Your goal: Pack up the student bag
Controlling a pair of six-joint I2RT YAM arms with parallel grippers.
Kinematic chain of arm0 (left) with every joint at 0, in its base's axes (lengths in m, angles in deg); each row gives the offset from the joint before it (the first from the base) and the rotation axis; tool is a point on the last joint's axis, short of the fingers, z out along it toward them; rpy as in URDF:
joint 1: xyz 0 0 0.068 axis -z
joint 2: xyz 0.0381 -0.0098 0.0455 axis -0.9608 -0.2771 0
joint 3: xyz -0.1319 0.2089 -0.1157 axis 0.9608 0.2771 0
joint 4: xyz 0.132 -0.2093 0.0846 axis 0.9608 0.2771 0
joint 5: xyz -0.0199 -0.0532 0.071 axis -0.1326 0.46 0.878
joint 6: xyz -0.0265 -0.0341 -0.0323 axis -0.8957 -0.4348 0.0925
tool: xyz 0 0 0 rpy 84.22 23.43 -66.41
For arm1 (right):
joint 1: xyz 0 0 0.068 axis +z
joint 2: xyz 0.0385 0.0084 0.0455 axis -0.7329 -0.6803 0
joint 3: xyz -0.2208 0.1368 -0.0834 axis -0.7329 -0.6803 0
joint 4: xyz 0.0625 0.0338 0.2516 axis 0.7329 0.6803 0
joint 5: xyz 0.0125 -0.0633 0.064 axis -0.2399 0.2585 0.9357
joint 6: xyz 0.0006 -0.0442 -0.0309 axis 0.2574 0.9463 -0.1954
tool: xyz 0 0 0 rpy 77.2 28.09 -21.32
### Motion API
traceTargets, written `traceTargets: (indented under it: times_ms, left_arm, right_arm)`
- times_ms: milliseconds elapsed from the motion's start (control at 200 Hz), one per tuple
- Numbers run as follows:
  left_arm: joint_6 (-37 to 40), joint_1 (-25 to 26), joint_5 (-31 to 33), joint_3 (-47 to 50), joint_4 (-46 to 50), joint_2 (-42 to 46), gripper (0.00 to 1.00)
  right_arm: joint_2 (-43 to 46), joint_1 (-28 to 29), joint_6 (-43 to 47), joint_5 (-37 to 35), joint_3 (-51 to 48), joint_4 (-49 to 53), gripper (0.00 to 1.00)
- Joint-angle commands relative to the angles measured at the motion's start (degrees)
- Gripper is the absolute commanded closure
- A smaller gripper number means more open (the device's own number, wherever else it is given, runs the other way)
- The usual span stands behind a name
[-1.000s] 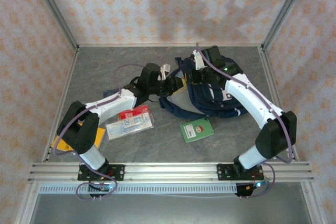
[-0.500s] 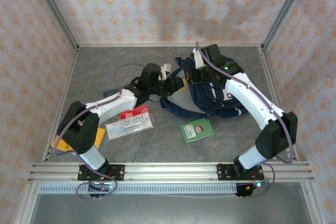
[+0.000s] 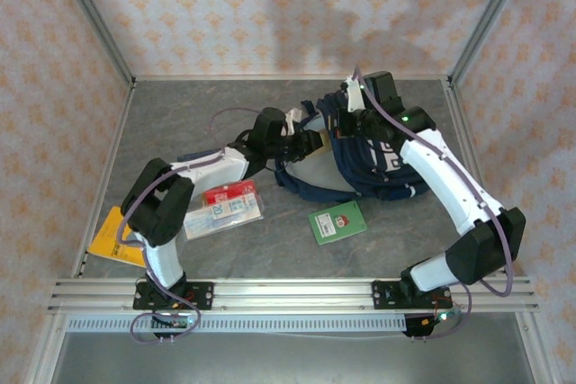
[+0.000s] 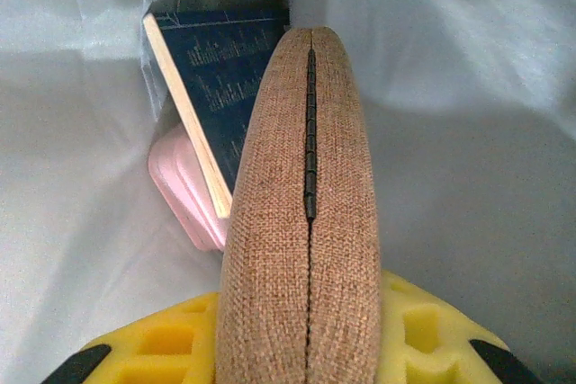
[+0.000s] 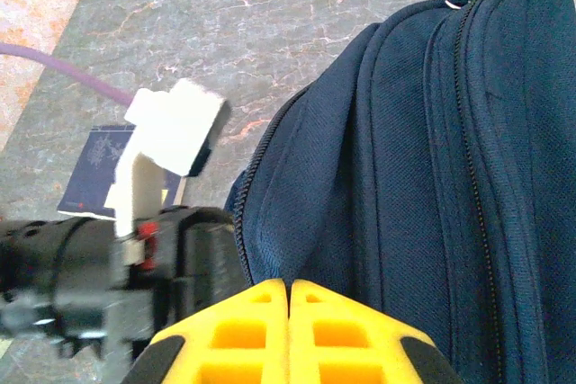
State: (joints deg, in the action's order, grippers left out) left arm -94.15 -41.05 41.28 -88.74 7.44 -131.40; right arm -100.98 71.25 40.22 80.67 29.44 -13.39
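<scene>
The bag [image 3: 369,164] lies on the tabletop [image 3: 180,123], directly under and beyond the right gripper [image 3: 346,123], its open mouth turned toward the left gripper [image 3: 310,141]. In the right wrist view the right gripper [image 5: 289,299] has its yellow fingers pressed together on a fold of the bag [image 5: 405,150], and the cloth's creases run down into the fingertips. A zip line curves just left of them.

The left gripper [image 4: 301,339] is inside the bag, pinching a brown woven pouch [image 4: 306,222] between its yellow fingers. The pouch stands on edge with its zip facing the camera. Ahead and to the left of that gripper, a navy book [image 4: 229,87] leans against the pouch, with a pink case [image 4: 184,182] beside it. Pale lining [image 4: 450,87] surrounds them.

Well behind the left gripper, toward the arm bases, lie a red pack [image 3: 225,204] and a yellow pad [image 3: 112,236]. A green card [image 3: 337,222] lies on the tabletop between the two arms, near the bag's edge.
</scene>
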Motion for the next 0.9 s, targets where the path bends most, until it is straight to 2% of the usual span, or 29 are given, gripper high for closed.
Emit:
traceTargets:
  times_ms: [0, 160, 300, 395, 485, 525, 686, 751, 801, 896]
  left_arm:
    - [-1.4, -0.5, -1.5, -5.2, -7.0, -3.3, 0.85]
    - [-3.8, -0.1, -1.7, -13.8, -8.0, -12.3, 0.84]
    - [-2.2, 1.3, 0.3, -24.1, -0.1, -19.9, 0.78]
    - [-3.4, 2.4, 1.3, -31.1, 3.4, -25.2, 0.69]
    - [-6.2, 3.1, 0.4, -36.4, 3.8, -29.1, 0.49]
    - [-6.6, 3.2, -0.1, -37.7, 4.1, -29.7, 0.44]
    - [0.9, 2.4, 1.8, -34.3, 13.2, -22.9, 0.35]
    - [2.3, 1.5, 2.4, -30.0, 14.7, -19.3, 0.32]
    - [2.4, 0.6, 2.2, -26.0, 14.5, -16.5, 0.24]
    - [3.6, -0.9, 2.3, -18.1, 14.1, -10.9, 0.22]
  right_arm:
    - [3.8, -0.3, -1.4, 3.2, 0.4, -4.8, 1.0]
    - [4.4, -0.3, -2.5, 4.8, -0.3, -6.4, 1.0]
    - [3.8, -0.3, -3.8, 5.2, -0.5, -7.1, 1.0]
    - [3.1, -0.3, -4.8, 5.4, -1.0, -8.0, 1.0]
    - [2.9, -0.3, -5.0, 3.9, -2.3, -9.2, 1.0]
    - [2.9, -0.4, -4.6, 2.6, -2.7, -9.3, 1.0]
    - [2.9, -1.4, -3.0, -3.0, -3.5, -9.0, 1.0]
    - [2.9, -2.1, -2.7, -5.4, -4.2, -9.6, 1.0]
    - [2.9, -2.7, -2.8, -6.8, -4.9, -10.5, 1.0]
    - [2.4, -3.6, -2.4, -8.8, -5.8, -11.9, 1.0]
